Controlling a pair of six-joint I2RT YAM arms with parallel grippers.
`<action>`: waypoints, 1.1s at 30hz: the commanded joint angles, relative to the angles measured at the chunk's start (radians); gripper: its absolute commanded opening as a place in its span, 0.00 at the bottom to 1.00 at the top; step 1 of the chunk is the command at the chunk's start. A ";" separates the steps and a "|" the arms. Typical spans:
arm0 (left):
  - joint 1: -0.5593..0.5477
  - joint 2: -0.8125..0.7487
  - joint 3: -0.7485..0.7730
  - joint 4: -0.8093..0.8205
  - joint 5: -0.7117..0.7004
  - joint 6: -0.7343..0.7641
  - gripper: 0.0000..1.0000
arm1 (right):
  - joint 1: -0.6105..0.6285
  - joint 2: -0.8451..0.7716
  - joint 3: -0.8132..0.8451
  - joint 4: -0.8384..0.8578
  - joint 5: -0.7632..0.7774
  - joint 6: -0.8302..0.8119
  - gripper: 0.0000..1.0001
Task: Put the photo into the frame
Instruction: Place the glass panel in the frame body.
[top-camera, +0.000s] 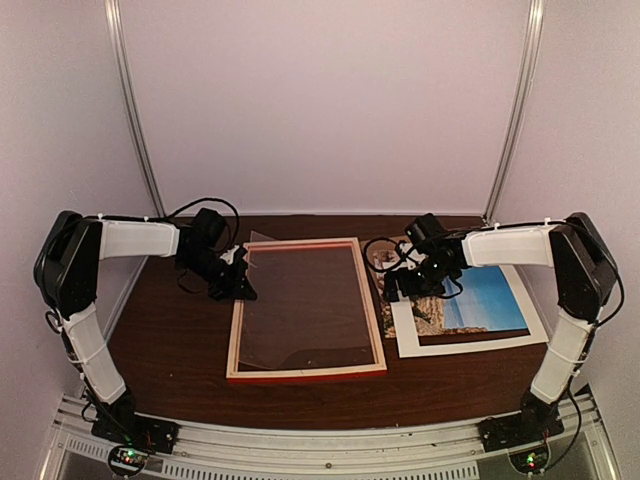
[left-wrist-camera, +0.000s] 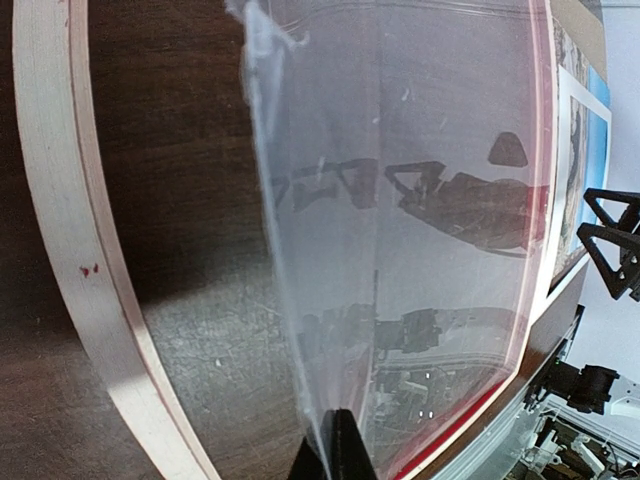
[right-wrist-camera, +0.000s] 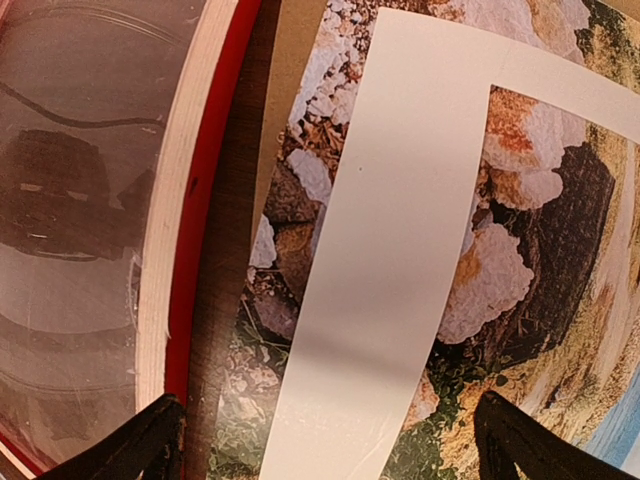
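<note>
Top external view: the frame (top-camera: 236, 335) is lying pale back up at the middle of the tabletop (top-camera: 170, 350). The left gripper (top-camera: 240, 286) is pinching shut on the edge of a clear sheet (top-camera: 300, 300) that is tilting up out of the frame. The photo (top-camera: 495, 298) is lying just right of the frame under a skewed white mat (top-camera: 470, 346). The right gripper (top-camera: 400, 290) is hovering over its rocky left part, jaws spread wide.
</note>
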 joint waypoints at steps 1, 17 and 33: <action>0.009 -0.031 -0.014 0.000 -0.022 0.013 0.00 | 0.008 0.010 0.026 -0.005 0.017 -0.005 1.00; 0.009 -0.055 -0.017 0.000 -0.019 0.012 0.00 | 0.011 0.018 0.031 -0.007 0.015 -0.006 1.00; 0.009 -0.035 -0.033 0.033 -0.008 0.002 0.00 | 0.015 0.020 0.040 -0.016 0.012 -0.006 1.00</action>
